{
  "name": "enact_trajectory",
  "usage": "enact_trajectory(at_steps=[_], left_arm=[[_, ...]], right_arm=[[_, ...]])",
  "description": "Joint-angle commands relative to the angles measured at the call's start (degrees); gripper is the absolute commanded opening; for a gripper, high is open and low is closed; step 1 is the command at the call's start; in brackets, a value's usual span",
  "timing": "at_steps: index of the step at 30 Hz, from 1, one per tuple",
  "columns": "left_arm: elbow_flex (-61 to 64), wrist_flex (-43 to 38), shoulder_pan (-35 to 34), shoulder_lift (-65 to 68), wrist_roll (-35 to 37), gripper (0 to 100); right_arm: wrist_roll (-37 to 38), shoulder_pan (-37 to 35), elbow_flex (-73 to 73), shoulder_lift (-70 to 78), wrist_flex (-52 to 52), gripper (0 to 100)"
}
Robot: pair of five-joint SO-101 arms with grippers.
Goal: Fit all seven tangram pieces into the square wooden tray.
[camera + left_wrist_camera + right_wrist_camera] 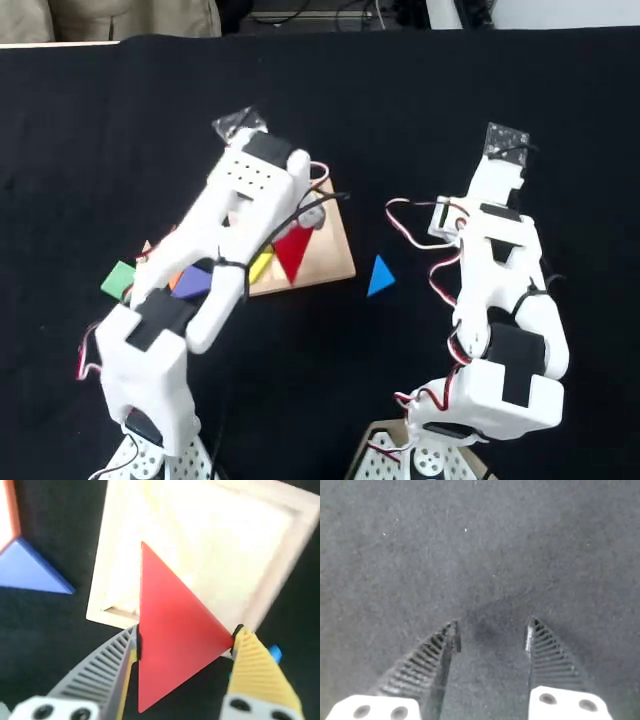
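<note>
Black cloth covers the worktop (90, 150) from the near edge to the far one, and both arms stand at its near side. The left arm (215, 240) stretches forward and a little to the right over the square wooden tray (335, 250), which lies a little left of the middle of the worktop.

The left fingers (110, 665) are closed on the red triangle (175, 630), one grey and one yellow, each pressing an opposite side of the piece. The triangle sits across the tray's near rim, partly over the pale tray floor and partly over the cloth. Whether it touches the wood cannot be told.

The right arm (500, 280) stands well apart on the right. The right fingers (430, 655) are moderately wide apart with nothing between them, above bare cloth at the far right.

The blue triangle (380, 275) lies flat on the cloth just right of the tray, between the tray and the right arm. Left of the tray, close together and partly hidden under the left arm, lie a green piece (118, 280), an orange piece (175, 280) and a purple piece (195, 282). A yellow piece (262, 266) shows at the tray's near left edge beside the red triangle. Whether it lies inside the tray cannot be told.
</note>
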Motion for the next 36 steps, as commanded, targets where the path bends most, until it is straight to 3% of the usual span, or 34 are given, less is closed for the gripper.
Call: enact_trajectory(at_steps=[1, 7, 13, 16, 22, 26, 30, 36], left_arm=[[-0.3, -1.1, 0.7, 2.6, 4.2, 25], [-4.4, -0.9, 0.8, 8.0, 12.6, 25], [-6.8, -0.9, 2.5, 9.2, 12.0, 26], [-6.3, -0.6, 5.5, 9.5, 9.1, 37], [-6.9, 2.9, 5.8, 9.1, 15.1, 68], [-8.0, 4.9, 4.3, 9.0, 16.1, 69], [-16.5, 14.9, 0.7, 9.0, 15.7, 69], [-18.9, 14.4, -9.5, 1.0, 8.9, 69]], right_arm=[[-0.5, 0.6, -2.7, -0.3, -1.1, 21.9], [-0.5, 0.5, -2.7, -0.3, -1.2, 21.9], [-0.5, 0.2, -2.7, -0.2, -1.2, 21.9], [-0.4, -1.3, -2.7, -0.2, -1.1, 21.9], [-0.4, -1.3, -2.7, -0.2, -1.1, 21.9], [-0.4, -1.3, -2.7, -0.2, -1.0, 21.9], [-0.4, -1.3, -2.7, -0.2, -1.0, 21.9], [-0.5, -1.5, -2.6, -0.2, -0.9, 21.1]])
